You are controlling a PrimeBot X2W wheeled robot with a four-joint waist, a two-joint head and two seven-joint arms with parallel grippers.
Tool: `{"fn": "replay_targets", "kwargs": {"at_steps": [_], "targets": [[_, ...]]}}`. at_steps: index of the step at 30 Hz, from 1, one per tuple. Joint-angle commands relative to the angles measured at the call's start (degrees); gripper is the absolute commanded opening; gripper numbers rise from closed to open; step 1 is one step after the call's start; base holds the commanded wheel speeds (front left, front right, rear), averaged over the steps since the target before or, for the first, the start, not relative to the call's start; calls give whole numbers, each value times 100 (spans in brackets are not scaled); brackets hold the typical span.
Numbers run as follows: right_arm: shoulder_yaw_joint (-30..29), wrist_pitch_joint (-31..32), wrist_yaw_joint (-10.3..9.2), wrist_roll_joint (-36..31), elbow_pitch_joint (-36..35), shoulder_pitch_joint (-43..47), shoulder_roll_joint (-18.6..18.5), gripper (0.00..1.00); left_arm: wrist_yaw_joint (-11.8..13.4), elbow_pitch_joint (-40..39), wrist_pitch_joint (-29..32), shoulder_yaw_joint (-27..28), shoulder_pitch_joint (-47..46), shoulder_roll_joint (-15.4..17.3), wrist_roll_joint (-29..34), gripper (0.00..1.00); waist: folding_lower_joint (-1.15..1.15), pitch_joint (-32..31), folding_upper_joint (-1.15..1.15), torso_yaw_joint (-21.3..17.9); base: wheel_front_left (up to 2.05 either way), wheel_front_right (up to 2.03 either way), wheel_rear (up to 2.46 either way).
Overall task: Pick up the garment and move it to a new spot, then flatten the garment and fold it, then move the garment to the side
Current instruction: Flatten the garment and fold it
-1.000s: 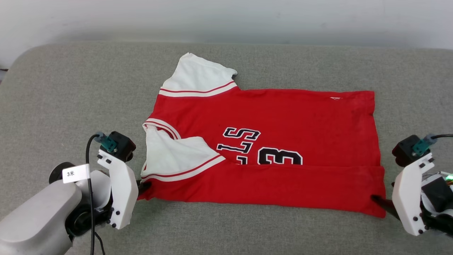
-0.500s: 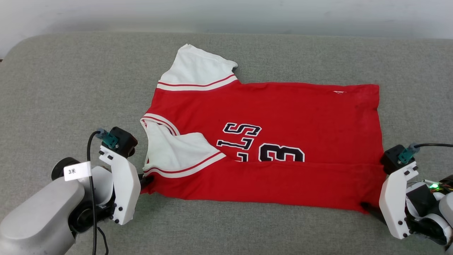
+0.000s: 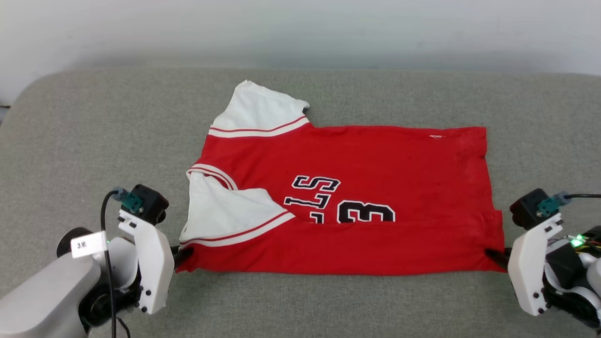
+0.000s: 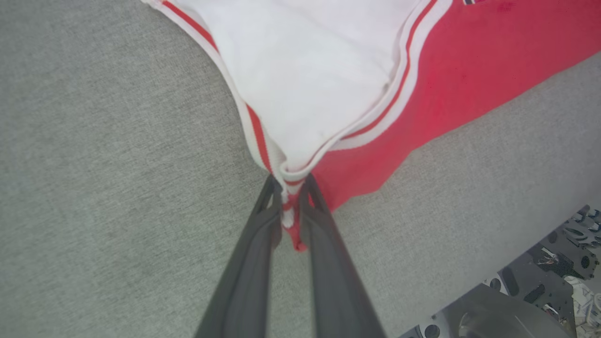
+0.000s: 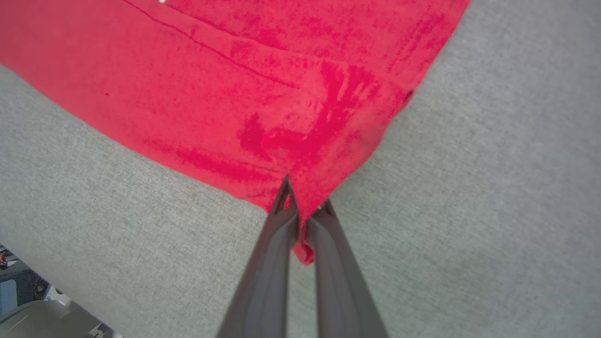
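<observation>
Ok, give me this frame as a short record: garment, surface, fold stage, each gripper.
garment: red jersey-style shirt with white short sleeves, flat, lettering up
surface: grey fabric cushion
fold: near edge turned over, hiding part of the number 3
left gripper: fingers shut on sleeve-end near corner
right gripper: fingers shut on hem-end near corner

The shirt [image 3: 375, 159] is red with white short sleeves, red-and-white striped trim, and black, white-edged letters and a 3 on its front. It lies flat and front up, turned sideways, with the collar toward 9 o'clock and the hem toward 3 o'clock. One sleeve points to 11 o'clock; the other is folded in over the chest. The 6 o'clock side is folded up, covering part of the print.
</observation>
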Motion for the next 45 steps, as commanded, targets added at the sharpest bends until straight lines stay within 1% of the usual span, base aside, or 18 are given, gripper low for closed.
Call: {"fn": "replay_targets", "kwargs": {"at_steps": [1, 6, 11, 12, 15, 19, 24, 29, 34, 39, 40, 41, 42, 45], "targets": [[-86, -105, -9, 46, -162, 127, -133, 0, 61, -92, -58, 36, 137, 57, -36, 0, 0, -160, 0, -19, 0, 0, 0], [-332, -138, -9, 124, -630, 457, -364, 0, 185, -350, -129, 71, 394, 268, -133, 0, 0, -363, 0, -66, 0, 0, 0], [-639, -35, -9, 112, -1046, 907, -477, 0, 355, -680, -138, 47, 725, 511, -217, 0, 0, -498, 0, -110, 0, 0, 0], [-639, -35, -9, 112, -1046, 907, -477, 0, 355, -680, -138, 47, 725, 511, -217, 0, 0, -498, 0, -110, 0, 0, 0], [-869, 47, -9, 77, -1232, 1234, -484, 0, 466, -864, -148, 32, 921, 661, -270, 0, 0, -544, 0, -127, 0, 0, 0], [-1186, 195, -10, 31, -1414, 1699, -437, 0, 594, -1011, -191, 3, 1191, 760, -363, 0, 0, -564, 0, -125, 0, 0, 0], [-1487, 347, -10, -63, -1616, 2230, -340, 0, 680, -1023, -244, -54, 1407, 736, -441, 0, 0, -494, 0, -127, 0, 0, 0], [-1688, 477, -10, -133, -1506, 2508, -157, 0, 664, -835, -279, -93, 1501, 623, -535, 0, 0, -373, 0, -138, 0, 0, 0], [-1656, 493, -10, -210, -1181, 2523, 62, 0, 596, -520, -294, -139, 1512, 437, -572, 0, 0, -232, 0, -139, 0, 0, 0], [-1533, 303, -10, -268, -878, 2460, 254, 0, 543, -207, -374, -126, 1497, 297, -608, 0, 0, -196, 0, -122, 0, 0, 0], [-1546, 231, -10, -254, -852, 2447, 299, 33, 544, -168, -418, -115, 1495, 288, -595, 18, 0, -204, 0, -119, 0, 0, 0], [-1572, 145, -10, -257, -847, 2437, 328, 88, 554, -150, -486, -85, 1502, 286, -585, 69, 0, -220, 0, -116, 0, 0, 0], [-1621, 32, -10, -297, -848, 2429, 350, 100, 562, -155, -570, -63, 1512, 292, -556, 100, 0, -249, 0, -112, 0, 0, 0], [-1797, -250, -9, -361, -941, 2470, 415, 100, 608, -278, -685, -80, 1551, 394, -425, 100, 0, -338, 0, -100, 0, 0, 0]]}}
